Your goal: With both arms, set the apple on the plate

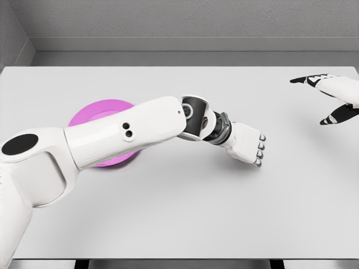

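Observation:
The pink plate (95, 114) lies on the left part of the table, and my left forearm covers much of it. The left arm reaches across to mid-table. My left hand (253, 147) is there, back up and palm down, with its fingers (259, 151) curled. No apple shows anywhere, and whatever is under that palm or arm is hidden. My right hand (332, 100) hovers at the far right edge, with thumb and fingers spread and nothing in them.
The grey table (185, 213) runs wide, with its front edge near the bottom of the view. A grey wall stands behind the far edge. Nothing else shows on the tabletop.

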`<action>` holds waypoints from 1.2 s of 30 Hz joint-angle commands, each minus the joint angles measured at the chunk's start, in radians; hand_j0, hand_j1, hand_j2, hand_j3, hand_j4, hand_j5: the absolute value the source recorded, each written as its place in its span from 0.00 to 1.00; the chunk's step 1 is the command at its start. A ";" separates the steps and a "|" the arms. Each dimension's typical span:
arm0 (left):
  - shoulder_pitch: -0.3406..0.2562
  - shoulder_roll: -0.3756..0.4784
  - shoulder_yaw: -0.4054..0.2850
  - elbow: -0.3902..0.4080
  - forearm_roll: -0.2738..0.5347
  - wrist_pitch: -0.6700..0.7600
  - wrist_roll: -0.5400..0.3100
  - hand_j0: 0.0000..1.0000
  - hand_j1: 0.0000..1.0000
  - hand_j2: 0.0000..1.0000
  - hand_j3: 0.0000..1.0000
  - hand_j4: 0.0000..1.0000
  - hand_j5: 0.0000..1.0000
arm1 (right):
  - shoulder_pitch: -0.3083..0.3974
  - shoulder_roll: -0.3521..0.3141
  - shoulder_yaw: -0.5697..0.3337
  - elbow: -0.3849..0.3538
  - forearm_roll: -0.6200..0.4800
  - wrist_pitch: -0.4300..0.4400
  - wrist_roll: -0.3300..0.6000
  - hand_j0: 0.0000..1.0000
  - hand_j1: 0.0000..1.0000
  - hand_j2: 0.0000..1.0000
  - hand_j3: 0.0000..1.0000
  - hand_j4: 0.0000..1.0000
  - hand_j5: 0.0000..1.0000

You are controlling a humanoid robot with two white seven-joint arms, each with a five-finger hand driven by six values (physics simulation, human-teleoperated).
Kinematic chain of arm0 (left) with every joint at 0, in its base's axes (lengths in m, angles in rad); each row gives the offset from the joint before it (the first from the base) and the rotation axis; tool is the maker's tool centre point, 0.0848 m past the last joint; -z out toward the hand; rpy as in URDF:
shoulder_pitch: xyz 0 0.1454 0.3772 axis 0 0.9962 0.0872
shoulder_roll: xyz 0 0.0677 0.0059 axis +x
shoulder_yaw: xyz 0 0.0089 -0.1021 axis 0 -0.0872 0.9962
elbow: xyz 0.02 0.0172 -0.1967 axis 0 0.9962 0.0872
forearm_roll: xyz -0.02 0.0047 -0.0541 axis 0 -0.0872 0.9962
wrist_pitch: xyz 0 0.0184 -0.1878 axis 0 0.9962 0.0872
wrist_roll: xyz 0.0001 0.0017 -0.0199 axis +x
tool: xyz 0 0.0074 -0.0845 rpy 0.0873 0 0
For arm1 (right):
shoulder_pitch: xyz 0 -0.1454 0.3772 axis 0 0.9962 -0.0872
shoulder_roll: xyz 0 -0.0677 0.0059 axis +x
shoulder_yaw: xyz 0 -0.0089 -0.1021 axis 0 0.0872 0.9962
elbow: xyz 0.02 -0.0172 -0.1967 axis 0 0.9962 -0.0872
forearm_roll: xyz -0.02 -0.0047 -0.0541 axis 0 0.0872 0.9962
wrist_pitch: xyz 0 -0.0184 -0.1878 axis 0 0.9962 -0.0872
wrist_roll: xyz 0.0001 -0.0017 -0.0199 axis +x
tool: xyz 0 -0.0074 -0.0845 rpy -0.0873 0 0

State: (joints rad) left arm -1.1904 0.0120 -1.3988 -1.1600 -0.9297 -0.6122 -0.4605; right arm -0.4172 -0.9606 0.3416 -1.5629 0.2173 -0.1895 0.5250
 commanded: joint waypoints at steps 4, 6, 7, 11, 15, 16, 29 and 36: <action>0.000 -0.009 -0.003 0.013 0.002 0.001 -0.012 1.00 1.00 1.00 1.00 1.00 1.00 | 0.000 -0.001 0.000 0.003 -0.003 0.001 0.000 1.00 1.00 1.00 1.00 1.00 1.00; -0.003 -0.010 -0.002 0.019 0.009 0.001 -0.012 1.00 1.00 1.00 1.00 1.00 1.00 | 0.000 -0.001 0.000 0.003 -0.003 0.001 0.000 1.00 1.00 1.00 1.00 1.00 1.00; -0.003 -0.010 -0.002 0.019 0.009 0.001 -0.012 1.00 1.00 1.00 1.00 1.00 1.00 | 0.000 -0.001 0.000 0.003 -0.003 0.001 0.000 1.00 1.00 1.00 1.00 1.00 1.00; -0.003 -0.010 -0.002 0.037 0.009 0.001 -0.012 1.00 1.00 1.00 1.00 1.00 1.00 | -0.002 -0.001 0.000 0.003 -0.003 0.001 0.000 1.00 1.00 1.00 1.00 1.00 1.00; -0.005 -0.012 -0.002 0.060 0.012 0.001 -0.010 0.94 0.94 0.94 0.94 0.94 0.94 | -0.002 -0.001 0.000 0.003 -0.003 0.001 0.000 1.00 1.00 1.00 1.00 1.00 1.00; -0.005 -0.012 -0.002 0.060 0.014 0.001 -0.010 0.91 0.91 0.91 0.91 0.91 0.91 | -0.002 -0.001 0.000 0.003 -0.003 0.001 0.000 1.00 1.00 1.00 1.00 1.00 1.00; -0.006 -0.012 -0.002 0.055 0.012 0.001 -0.012 0.34 0.34 0.34 0.34 0.34 0.34 | -0.002 0.000 -0.001 0.003 -0.003 0.001 0.000 1.00 1.00 1.00 1.00 1.00 1.00; -0.031 0.035 0.001 0.019 0.023 0.001 -0.009 0.23 0.23 0.23 0.23 0.23 0.23 | 0.009 -0.006 -0.004 0.003 -0.003 0.001 0.000 1.00 1.00 1.00 1.00 1.00 1.00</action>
State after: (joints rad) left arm -1.2256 0.0244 -1.4003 -1.1263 -0.9125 -0.6124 -0.4713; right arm -0.4065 -0.9633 0.3397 -1.5593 0.2175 -0.1895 0.5251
